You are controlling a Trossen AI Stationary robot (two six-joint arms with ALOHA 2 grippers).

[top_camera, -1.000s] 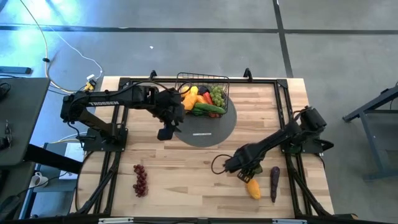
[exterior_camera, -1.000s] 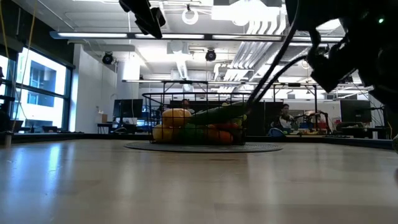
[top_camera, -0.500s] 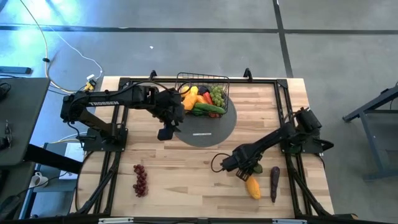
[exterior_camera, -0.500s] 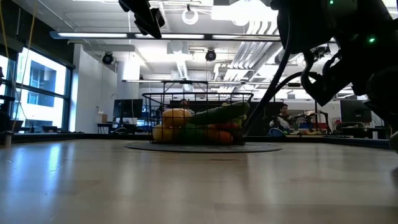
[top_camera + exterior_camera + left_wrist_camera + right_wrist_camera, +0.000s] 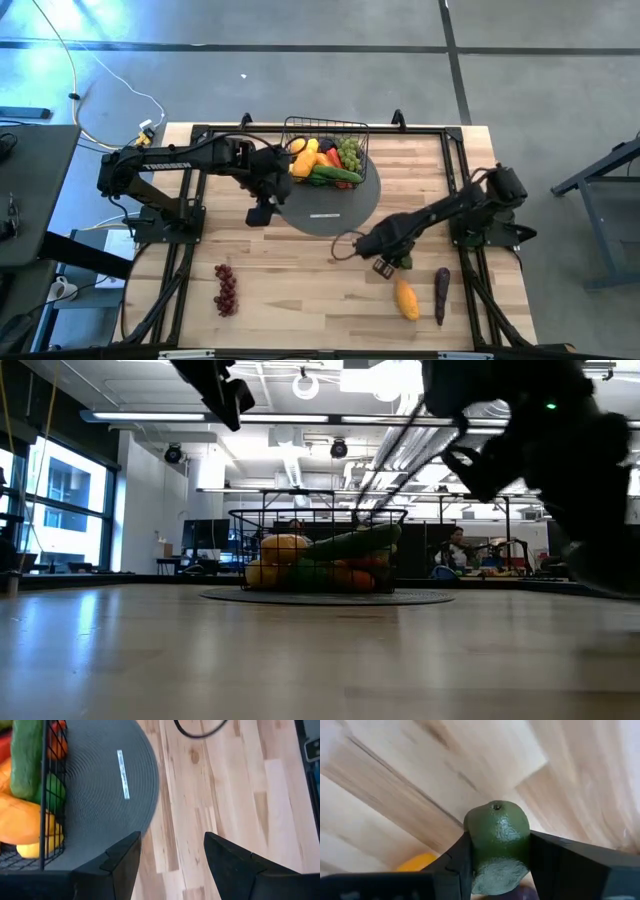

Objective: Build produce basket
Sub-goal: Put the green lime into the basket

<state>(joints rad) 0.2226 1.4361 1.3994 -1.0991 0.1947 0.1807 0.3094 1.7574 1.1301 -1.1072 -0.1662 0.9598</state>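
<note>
Green fruit (image 5: pixel 497 845) sits clamped in the right tool (image 5: pixel 385 262); the basket (image 5: pixel 327 152) lies ahead, leftward, beside the left tool (image 5: pixel 262 212), which hangs open.

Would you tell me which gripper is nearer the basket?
Left. The left gripper hovers just beside the basket; the right gripper, holding a green fruit, is farther off.
</note>
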